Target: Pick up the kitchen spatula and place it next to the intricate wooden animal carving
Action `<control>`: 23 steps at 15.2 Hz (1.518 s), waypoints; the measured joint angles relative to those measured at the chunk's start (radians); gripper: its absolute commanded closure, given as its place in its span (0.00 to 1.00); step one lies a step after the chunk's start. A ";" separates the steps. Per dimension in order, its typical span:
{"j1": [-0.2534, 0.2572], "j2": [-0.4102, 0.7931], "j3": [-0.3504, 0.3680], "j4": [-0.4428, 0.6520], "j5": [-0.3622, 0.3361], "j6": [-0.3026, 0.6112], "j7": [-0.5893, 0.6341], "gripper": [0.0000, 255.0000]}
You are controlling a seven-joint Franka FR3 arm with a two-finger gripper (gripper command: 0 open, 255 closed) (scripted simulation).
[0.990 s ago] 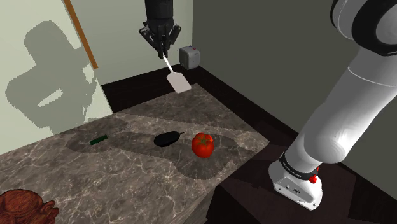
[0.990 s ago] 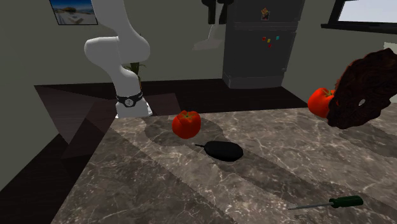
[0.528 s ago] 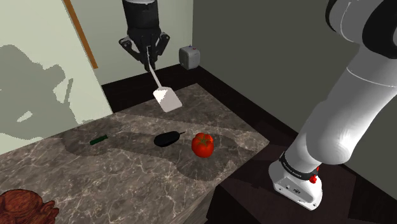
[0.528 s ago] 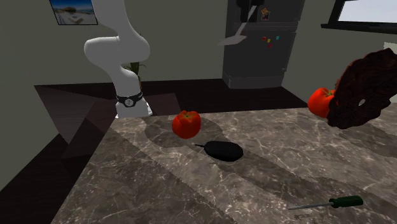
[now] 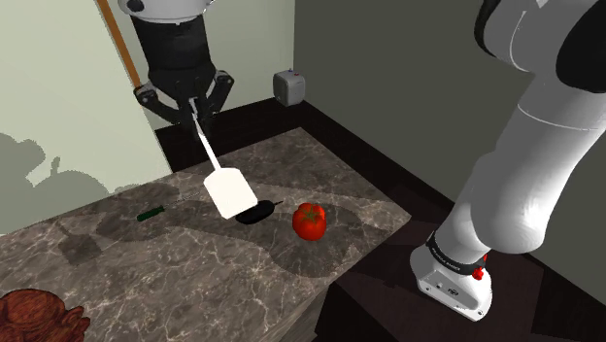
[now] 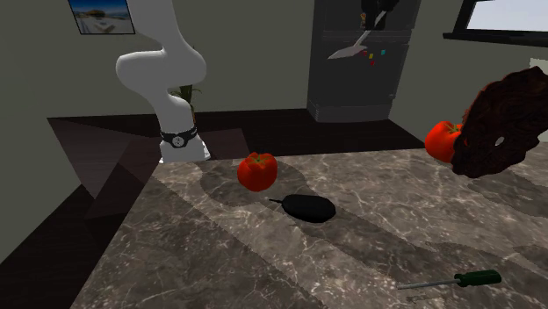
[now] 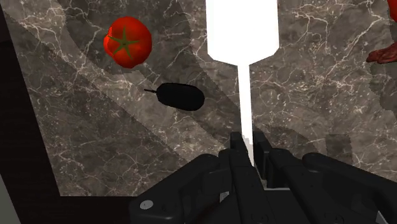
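Gripper [image 5: 198,103] clasping the white spatula [image 5: 229,192] by its handle; we should carry it high toward the reddish carving [image 5: 39,319].

Counting here: two tomatoes [image 6: 257,170] [image 6: 442,140], one spatula [image 5: 229,191], one black oval thing [image 6: 308,208], one screwdriver [image 6: 457,280], one brown carving [image 6: 502,118].

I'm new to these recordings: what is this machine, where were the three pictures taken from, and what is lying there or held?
It is a white robot arm on a stand. Its black gripper is shut on a white spatula, held in the air over a marble table. One camera looks from beside the stand, one from across the table, one from the hand itself. On the table are a tomato, a black oval thing, a green-handled screwdriver and a reddish-brown carving.
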 measured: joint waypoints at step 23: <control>0.396 0.371 0.088 0.380 -0.233 -0.097 0.398 1.00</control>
